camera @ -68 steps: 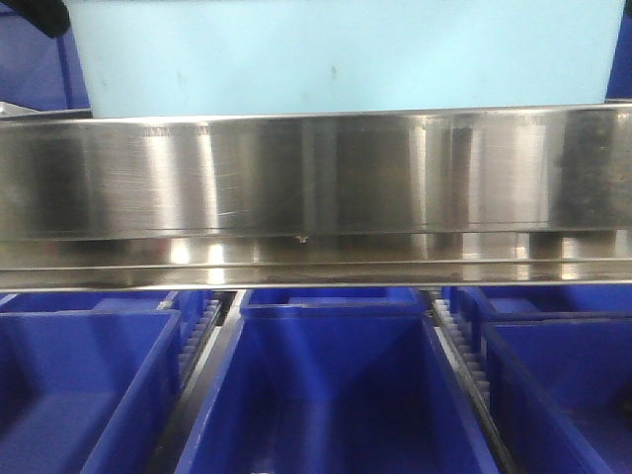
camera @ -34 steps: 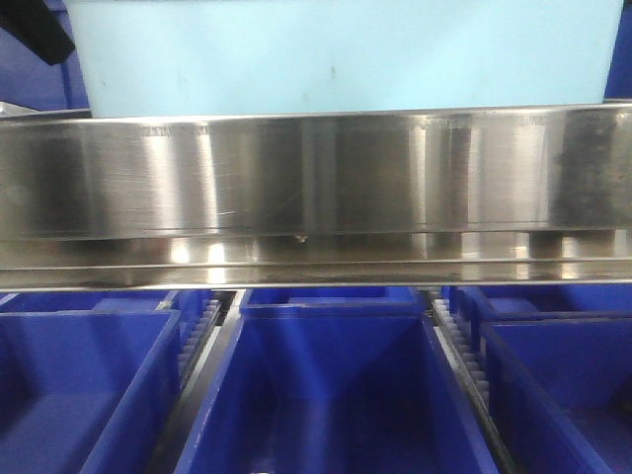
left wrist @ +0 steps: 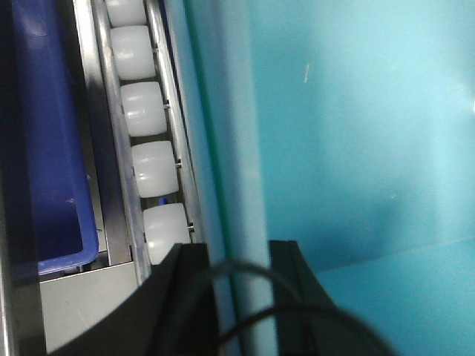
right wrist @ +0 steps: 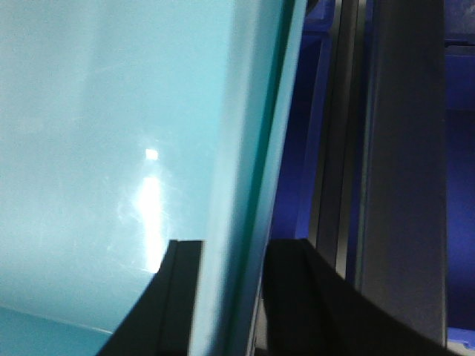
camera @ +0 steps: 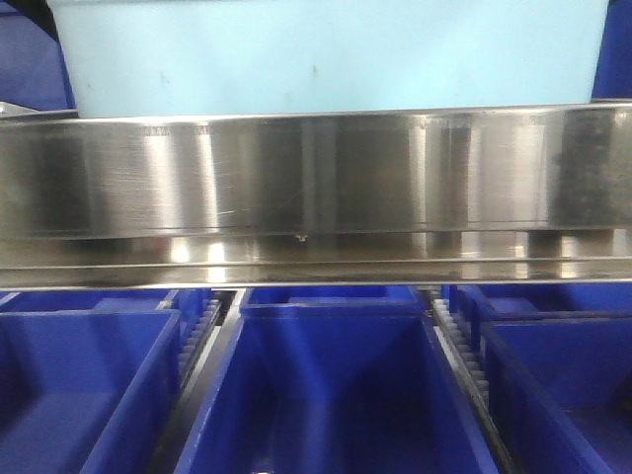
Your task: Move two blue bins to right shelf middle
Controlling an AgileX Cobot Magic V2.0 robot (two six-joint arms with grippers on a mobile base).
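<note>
Turquoise fills both of my wrist views: it is the pale turquoise plastic bin point(camera: 336, 54), and I have it by its two side walls. My left end effector point(left wrist: 239, 297) is closed on the left wall, one black finger point(left wrist: 185, 297) outside and the other inside the bin. My right end effector point(right wrist: 231, 289) grips the right wall in the same way, with the wall clamped between its fingers.

From the front, the bin sits at the top of the view, just behind a brushed steel shelf rail point(camera: 316, 188) that hides its bottom edge, so I cannot tell whether it rests on the shelf. A line of white plastic rollers point(left wrist: 145, 107) runs just beside its left wall. Below the rail stand dark blue plastic bins point(camera: 331, 395), side by side on the lower level.
</note>
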